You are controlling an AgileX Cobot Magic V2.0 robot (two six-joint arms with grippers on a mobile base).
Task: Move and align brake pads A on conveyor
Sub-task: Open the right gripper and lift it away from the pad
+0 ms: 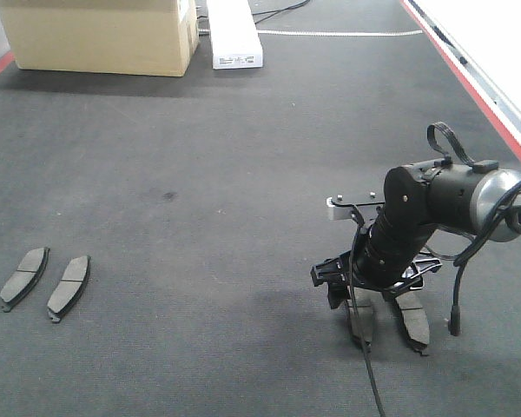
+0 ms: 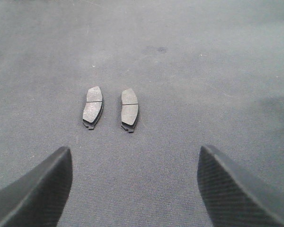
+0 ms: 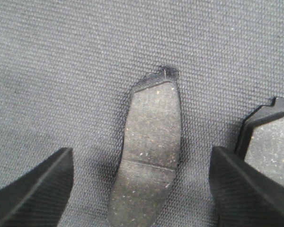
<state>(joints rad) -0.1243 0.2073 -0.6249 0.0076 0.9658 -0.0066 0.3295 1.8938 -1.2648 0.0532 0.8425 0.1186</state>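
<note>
Right arm (image 1: 434, 208) sits closest, reaching in from 3 o'clock and bent down over the belt (image 1: 200, 174), which fills nearly the whole front view as a wide dark-grey felt sheet with a red edge running along the upper right. At 11 o'clock, far back, stands a cardboard box (image 1: 100, 35), and next to it at 12 a long white carton (image 1: 234, 35).

Right gripper (image 1: 386, 306) hangs low at 5 o'clock with its jaws spread apart, holding nothing. Its wrist view shows the two dark fingers (image 3: 33, 189) straddling one pad (image 3: 149, 156), which lies flat on the belt, grey face up, groove across it, touching neither finger. A second pad (image 3: 270, 142) lies just beside the right-hand finger, partly hidden behind it. In the front view these two pads sit under the gripper, side by side and roughly parallel.

Left gripper (image 2: 132, 189) shows only in its own wrist view: its jaws are wide apart and empty, hovering above bare belt.

Well apart from the right gripper, at 8 o'clock in the front view, lie the other two pads, left one (image 1: 24, 276) and right one (image 1: 69, 285). They are close together without touching, grey faces up, long sides nearly parallel, both tilted the same way.
</note>
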